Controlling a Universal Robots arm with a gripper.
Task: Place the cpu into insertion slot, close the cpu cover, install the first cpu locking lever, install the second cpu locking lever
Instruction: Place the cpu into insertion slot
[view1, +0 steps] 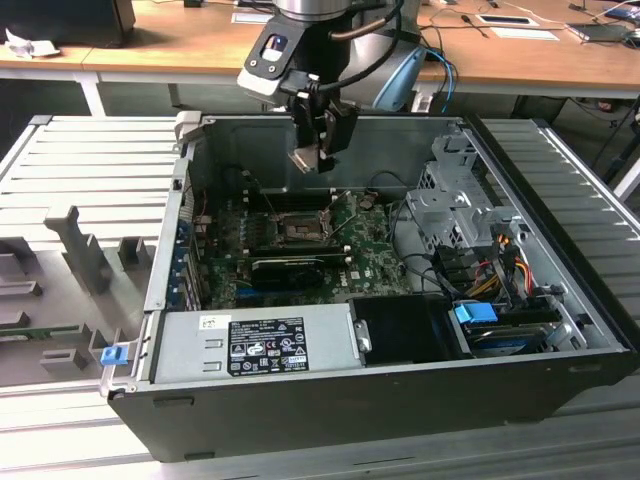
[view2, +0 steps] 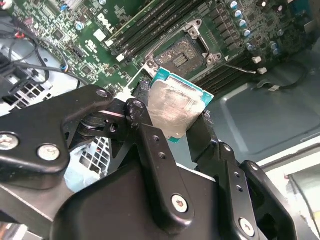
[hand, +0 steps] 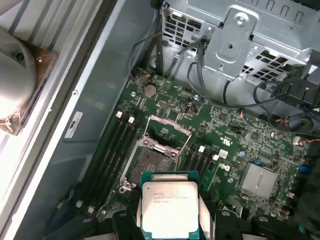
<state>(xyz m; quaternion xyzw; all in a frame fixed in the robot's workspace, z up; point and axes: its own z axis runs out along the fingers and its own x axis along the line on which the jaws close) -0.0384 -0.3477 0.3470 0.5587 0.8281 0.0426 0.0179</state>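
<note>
Here the black two-fingered pincer (view1: 318, 155) hangs inside the open black computer case (view1: 300, 415), which lies on the grey ribbed table (view1: 90, 160). Its fingers (view2: 145, 125) are closed part-way onto opposite edges of the cpu (view1: 305, 160), a small flat square chip with a silver-grey metal lid and a teal-green rim. In the first wrist view the chip (view2: 177, 107) (hand: 170, 207) sits square between the fingers, lid facing outwards, clear of the board.

The insertion slot (view1: 300, 228), a square dark socket with a silvery rim, lies on the green motherboard (view1: 375, 262). In the exterior view the held chip appears at twelve o'clock from it, well apart. In both wrist views the socket (view2: 187, 52) (hand: 150, 162) is bare. The cpu cover (hand: 162, 146), a thin silvery frame with a square window, stands swung up at the socket's far edge in the first wrist view.

Taking the case as a dial in the exterior view, a long black finned card (view1: 300, 268) lies at six o'clock from the socket, a grey metal power supply box (view1: 250, 340) sits at seven o'clock, and a silvery perforated drive cage (view1: 455, 200) at two o'clock.
</note>
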